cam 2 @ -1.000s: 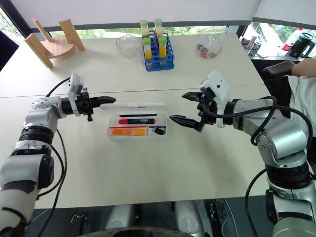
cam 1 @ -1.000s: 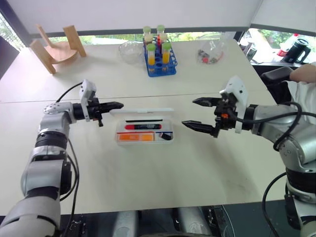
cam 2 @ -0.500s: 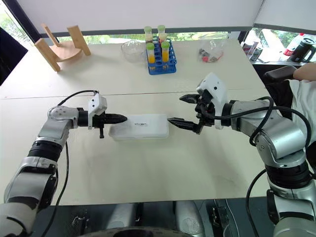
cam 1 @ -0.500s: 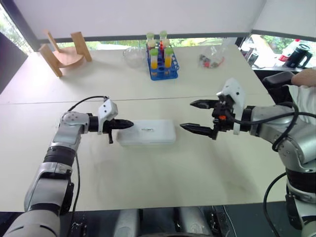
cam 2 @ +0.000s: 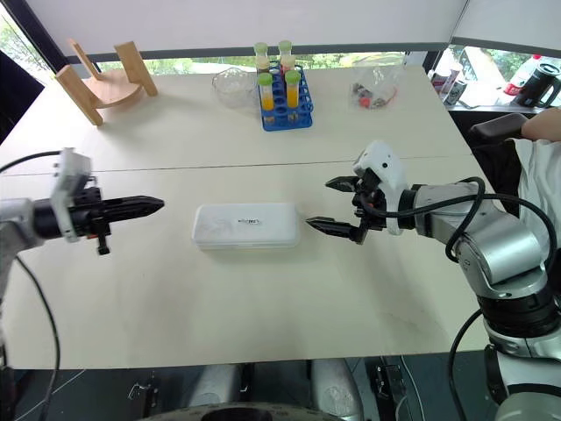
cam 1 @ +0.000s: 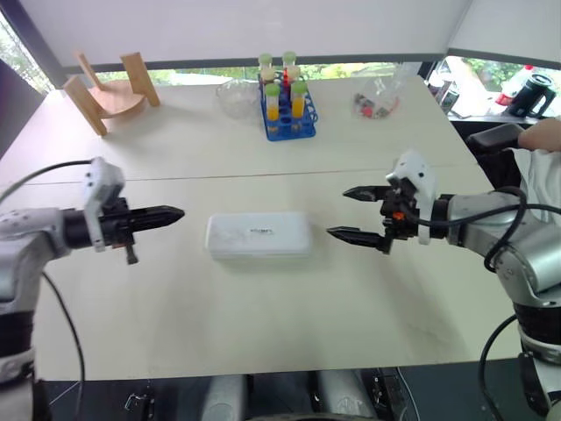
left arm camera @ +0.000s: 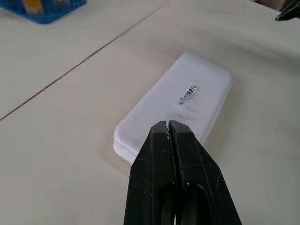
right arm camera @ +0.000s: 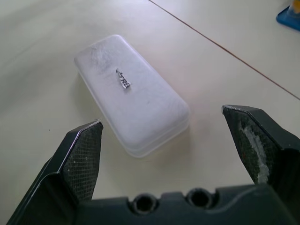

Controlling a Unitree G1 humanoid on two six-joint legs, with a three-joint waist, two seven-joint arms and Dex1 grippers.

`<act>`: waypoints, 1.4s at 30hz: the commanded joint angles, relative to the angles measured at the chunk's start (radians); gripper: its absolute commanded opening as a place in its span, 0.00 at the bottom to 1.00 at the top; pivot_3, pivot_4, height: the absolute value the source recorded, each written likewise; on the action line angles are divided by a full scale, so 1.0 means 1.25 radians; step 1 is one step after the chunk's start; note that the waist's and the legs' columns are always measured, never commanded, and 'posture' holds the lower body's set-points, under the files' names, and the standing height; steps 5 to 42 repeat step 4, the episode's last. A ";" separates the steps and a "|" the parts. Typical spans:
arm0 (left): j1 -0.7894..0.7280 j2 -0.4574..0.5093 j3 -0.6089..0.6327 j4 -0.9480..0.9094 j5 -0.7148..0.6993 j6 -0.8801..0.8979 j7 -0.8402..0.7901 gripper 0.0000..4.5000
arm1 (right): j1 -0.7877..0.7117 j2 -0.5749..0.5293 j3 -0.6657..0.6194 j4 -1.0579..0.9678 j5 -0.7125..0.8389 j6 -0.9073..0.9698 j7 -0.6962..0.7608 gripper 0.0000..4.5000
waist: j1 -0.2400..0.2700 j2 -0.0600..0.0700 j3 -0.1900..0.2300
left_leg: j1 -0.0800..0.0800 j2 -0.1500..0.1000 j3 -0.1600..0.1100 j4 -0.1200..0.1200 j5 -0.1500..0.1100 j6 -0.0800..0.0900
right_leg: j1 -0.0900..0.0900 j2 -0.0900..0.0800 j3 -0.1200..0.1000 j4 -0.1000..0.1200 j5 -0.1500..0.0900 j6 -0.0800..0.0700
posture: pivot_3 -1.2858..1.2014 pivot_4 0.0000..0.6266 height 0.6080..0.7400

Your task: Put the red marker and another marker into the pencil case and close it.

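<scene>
Black fingers of the right gripper (cam 1: pixel 358 213) are spread wide and empty, aimed at the right short end of the pencil case (cam 1: pixel 258 235), which lies just beside them; the left gripper (cam 1: pixel 172 212) is pressed together, empty, and held well apart from the case's left short end. White and flat, the case is seen closed near the middle of the table (cam 1: pixel 263 324), its long axis running parallel to the near edge, on a line between the two grippers. Judged from the shut lid, the markers are taken to be inside, so no further approach appears to be needed; the right arm is the nearer.
</scene>
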 commanded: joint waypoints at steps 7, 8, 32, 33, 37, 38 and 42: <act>0.160 -0.010 0.155 -0.182 -0.093 0.081 0.093 0.00 | 0.006 -0.020 -0.006 0.013 -0.003 -0.040 0.041 1.00 | 0.000 -0.001 0.001 | 0.001 0.000 0.001 0.001 0.000 0.000 | 0.001 0.001 -0.001 0.000 0.000 0.000 | 0.52 0.24 1.00; 0.160 -0.010 0.155 -0.182 -0.093 0.081 0.093 0.00 | 0.006 -0.020 -0.006 0.013 -0.003 -0.040 0.041 1.00 | 0.000 -0.001 0.001 | 0.001 0.000 0.001 0.001 0.000 0.000 | 0.001 0.001 -0.001 0.000 0.000 0.000 | 0.52 0.24 1.00; 0.160 -0.010 0.155 -0.182 -0.093 0.081 0.093 0.00 | 0.006 -0.020 -0.006 0.013 -0.003 -0.040 0.041 1.00 | 0.000 -0.001 0.001 | 0.001 0.000 0.001 0.001 0.000 0.000 | 0.001 0.001 -0.001 0.000 0.000 0.000 | 0.52 0.24 1.00; 0.160 -0.010 0.155 -0.182 -0.093 0.081 0.093 0.00 | 0.006 -0.020 -0.006 0.013 -0.003 -0.040 0.041 1.00 | 0.000 -0.001 0.001 | 0.001 0.000 0.001 0.001 0.000 0.000 | 0.001 0.001 -0.001 0.000 0.000 0.000 | 0.52 0.24 1.00; 0.160 -0.010 0.155 -0.182 -0.093 0.081 0.093 0.00 | 0.006 -0.020 -0.006 0.013 -0.003 -0.040 0.041 1.00 | 0.000 -0.001 0.001 | 0.001 0.000 0.001 0.001 0.000 0.000 | 0.001 0.001 -0.001 0.000 0.000 0.000 | 0.52 0.24 1.00; 0.160 -0.010 0.155 -0.182 -0.093 0.081 0.093 0.00 | 0.006 -0.020 -0.006 0.013 -0.003 -0.040 0.041 1.00 | 0.000 -0.001 0.001 | 0.001 0.000 0.001 0.001 0.000 0.000 | 0.001 0.001 -0.001 0.000 0.000 0.000 | 0.52 0.24 1.00; 0.160 -0.010 0.155 -0.182 -0.093 0.081 0.093 0.00 | 0.006 -0.020 -0.006 0.013 -0.003 -0.040 0.041 1.00 | 0.000 -0.001 0.001 | 0.001 0.000 0.001 0.001 0.000 0.000 | 0.001 0.001 -0.001 0.000 0.000 0.000 | 0.52 0.24 1.00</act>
